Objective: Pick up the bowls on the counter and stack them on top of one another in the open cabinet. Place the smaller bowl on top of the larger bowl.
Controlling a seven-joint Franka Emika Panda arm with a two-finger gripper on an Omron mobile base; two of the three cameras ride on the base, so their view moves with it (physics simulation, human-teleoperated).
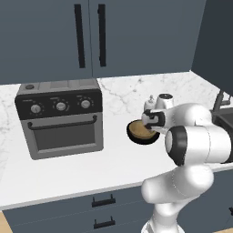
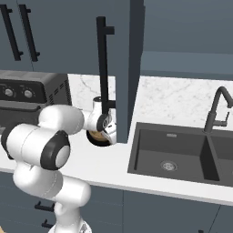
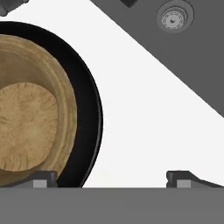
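Two dark fingertips [image 3: 43,178] rise at the bottom of the hand view, spread wide apart with bare white counter [image 3: 131,131] between them; nothing is gripped. One tip sits over the rim of the wooden bowl, though contact cannot be judged; the other stands over open marble.

Wooden bowl [image 3: 35,113], tan with a lighter golden floor and visible grain, is nested inside the glossy black bowl, whose rim shows as a dark ring around it. The stacked pair rests on the counter, not in the cabinet.

From the left base view, the gripper [image 1: 152,120] hangs just above the right edge of the pair [image 1: 141,132], with a toaster oven [image 1: 61,118] well apart to the left and free marble near and far of the bowls. A small white shaker [image 1: 150,102] stands just beyond.

From the right base view, the open cabinet door [image 2: 123,68] with its long black handle [image 2: 103,68] hangs just beside the gripper on the right; the dark sink [image 2: 177,152] begins further right, its edge near the bowls.
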